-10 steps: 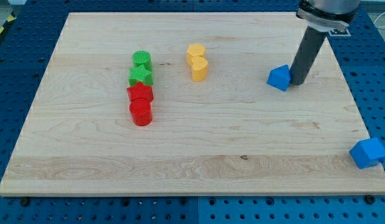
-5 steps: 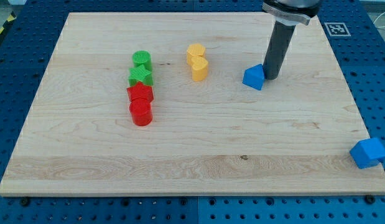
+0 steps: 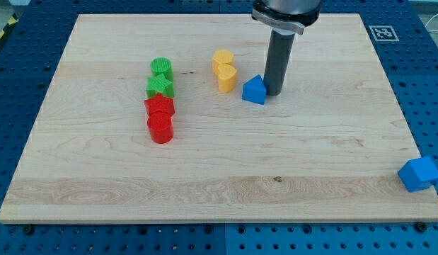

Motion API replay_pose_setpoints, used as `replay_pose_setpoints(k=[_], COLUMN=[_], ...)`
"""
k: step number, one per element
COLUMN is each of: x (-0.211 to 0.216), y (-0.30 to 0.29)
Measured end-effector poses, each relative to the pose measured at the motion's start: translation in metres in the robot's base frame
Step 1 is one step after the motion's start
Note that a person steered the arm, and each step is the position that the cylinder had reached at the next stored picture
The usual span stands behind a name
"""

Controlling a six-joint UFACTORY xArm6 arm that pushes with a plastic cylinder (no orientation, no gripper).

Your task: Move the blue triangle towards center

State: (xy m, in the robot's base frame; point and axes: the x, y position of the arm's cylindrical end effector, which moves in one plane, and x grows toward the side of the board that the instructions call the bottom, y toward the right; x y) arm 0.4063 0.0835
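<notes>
My tip (image 3: 273, 93), a plain rod tool holding nothing, seems to touch the right side of the blue triangle (image 3: 253, 91), which sits on the wooden bench (image 3: 204, 170) just right of the two yellow blocks (image 3: 224, 69), slightly beyond centre.

We see a pale wooden board (image 3: 204, 177) with visible grain, lying on a blue perforated table (image 3: 20, 78), a black-and-white marker tag (image 3: 383, 32) at the board's upper right corner, yellow-black striped tape (image 3: 1, 35) at the view's upper left, even bright light
</notes>
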Motion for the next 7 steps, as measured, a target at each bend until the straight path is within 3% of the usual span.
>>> replay_pose_setpoints(k=[5,7], x=[0.004,0.03], y=[-0.027,-0.027])
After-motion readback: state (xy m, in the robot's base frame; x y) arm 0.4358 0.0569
